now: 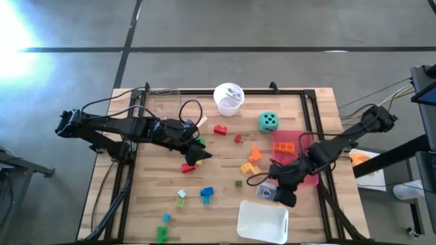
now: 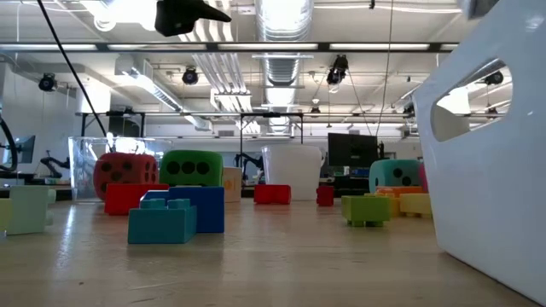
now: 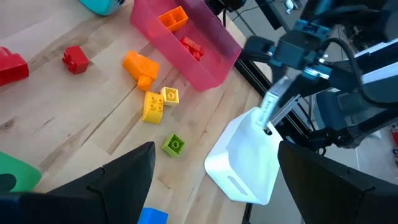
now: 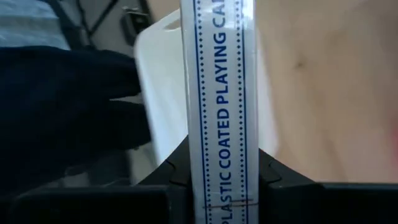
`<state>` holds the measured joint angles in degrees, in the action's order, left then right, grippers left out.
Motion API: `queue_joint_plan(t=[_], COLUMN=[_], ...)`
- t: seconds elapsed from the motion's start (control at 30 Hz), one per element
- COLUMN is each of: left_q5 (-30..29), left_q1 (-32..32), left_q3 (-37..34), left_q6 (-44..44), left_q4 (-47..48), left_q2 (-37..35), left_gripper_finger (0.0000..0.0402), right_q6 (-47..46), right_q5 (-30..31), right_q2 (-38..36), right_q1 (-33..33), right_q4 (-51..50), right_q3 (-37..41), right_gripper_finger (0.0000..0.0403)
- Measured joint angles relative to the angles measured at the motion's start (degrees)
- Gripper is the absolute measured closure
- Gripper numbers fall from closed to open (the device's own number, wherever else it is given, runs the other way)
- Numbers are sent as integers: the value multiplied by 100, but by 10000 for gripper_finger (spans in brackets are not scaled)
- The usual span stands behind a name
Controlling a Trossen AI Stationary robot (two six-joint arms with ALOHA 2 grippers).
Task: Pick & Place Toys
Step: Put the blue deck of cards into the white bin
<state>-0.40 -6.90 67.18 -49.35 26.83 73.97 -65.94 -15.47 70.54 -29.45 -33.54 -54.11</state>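
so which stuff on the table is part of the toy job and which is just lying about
Job:
small bricks
teal die
green die
red die
card box held in right gripper

Lying about:
white cup
white tray
pink bin

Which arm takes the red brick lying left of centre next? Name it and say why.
Left. The left gripper hovers open well above the red brick. The right gripper is across the table by the white tray and is shut on a playing-card box.
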Motion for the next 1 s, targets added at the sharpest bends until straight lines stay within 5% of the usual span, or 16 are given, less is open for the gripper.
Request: queue_joint_plan(t=[0.27, 0.67, 1.0], left_q5=[0, 49, 219], left_q1=[1, 2, 0], left_q3=[42, 46, 42], left_q6=[398, 1164, 1343], left_q4=[-3, 4, 109], left_q2=[-12, -108, -226], left_gripper_finger=[62, 62, 62], right_q6=[-1255, -3054, -2804], right_q5=[452, 2047, 2424], right_q2=[212, 320, 1471], right_q1=[-519, -1449, -1742], right_q4=[947, 1724, -1489], right_q3=[0, -113, -2753], right_gripper_finger=[343, 343, 343])
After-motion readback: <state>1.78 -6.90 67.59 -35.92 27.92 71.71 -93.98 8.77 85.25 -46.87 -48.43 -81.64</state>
